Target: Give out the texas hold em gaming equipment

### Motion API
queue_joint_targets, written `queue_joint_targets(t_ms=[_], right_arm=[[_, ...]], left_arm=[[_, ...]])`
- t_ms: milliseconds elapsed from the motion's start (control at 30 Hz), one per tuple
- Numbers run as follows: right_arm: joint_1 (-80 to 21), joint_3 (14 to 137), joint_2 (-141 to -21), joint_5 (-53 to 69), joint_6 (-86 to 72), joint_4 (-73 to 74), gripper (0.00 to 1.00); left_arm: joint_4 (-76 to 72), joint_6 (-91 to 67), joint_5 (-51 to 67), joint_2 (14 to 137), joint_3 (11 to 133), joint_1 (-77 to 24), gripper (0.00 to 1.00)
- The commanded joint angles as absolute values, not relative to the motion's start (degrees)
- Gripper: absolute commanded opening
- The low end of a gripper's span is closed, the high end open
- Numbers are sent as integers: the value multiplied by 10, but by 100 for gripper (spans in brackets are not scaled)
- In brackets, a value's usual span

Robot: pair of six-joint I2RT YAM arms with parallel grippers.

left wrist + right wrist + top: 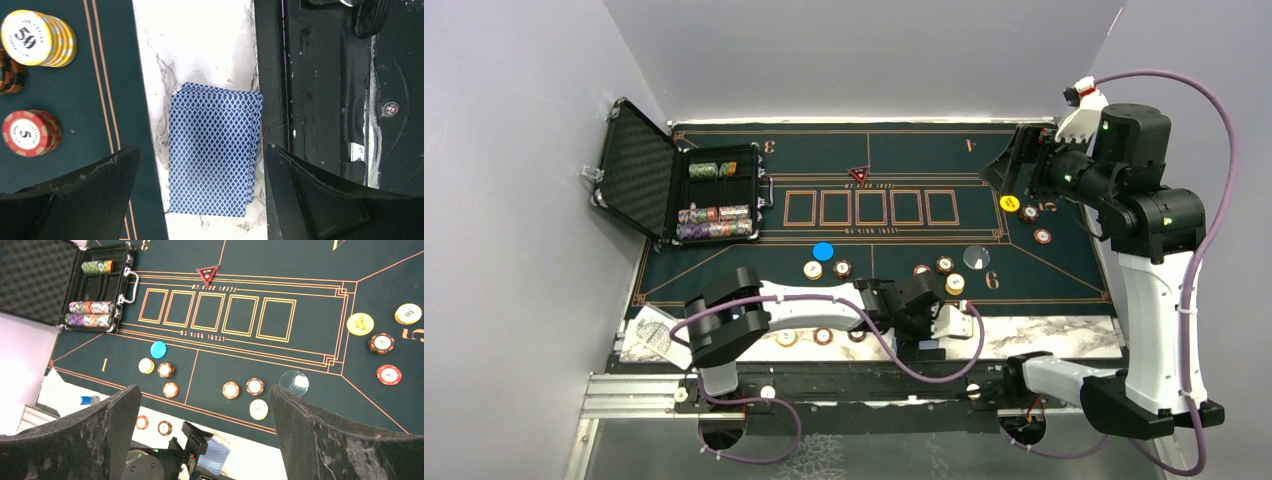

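My left gripper (201, 150) hangs wide open over the cards (215, 125) at the near edge, seemingly poised to grasp; my right gripper (204, 389) hovers open, far right.

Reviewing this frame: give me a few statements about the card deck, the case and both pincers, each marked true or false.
1. The left pincer stands open over the blue-backed deck. True.
2. The deck lies on the green mat. False: it lies on the marble strip beside the mat.
3. The black case is shut. False: it is open, with rows of chips inside.
4. The right pincer grips a chip. False: it is open and empty, raised above the mat.
5. The red triangular marker sits beside the row of five card boxes. True.
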State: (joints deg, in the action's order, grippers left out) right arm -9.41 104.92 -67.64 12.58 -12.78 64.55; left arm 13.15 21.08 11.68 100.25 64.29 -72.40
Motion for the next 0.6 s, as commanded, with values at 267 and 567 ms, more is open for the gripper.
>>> queue_joint_targets(t_ms=[267,567], right_arm=[[-95,1037,-662,160,-122,651,100],[-95,1035,-660,163,-122,650,100]], left_arm=[[129,227,139,1051,678,-725,99],[145,224,164,1048,691,-725,99]])
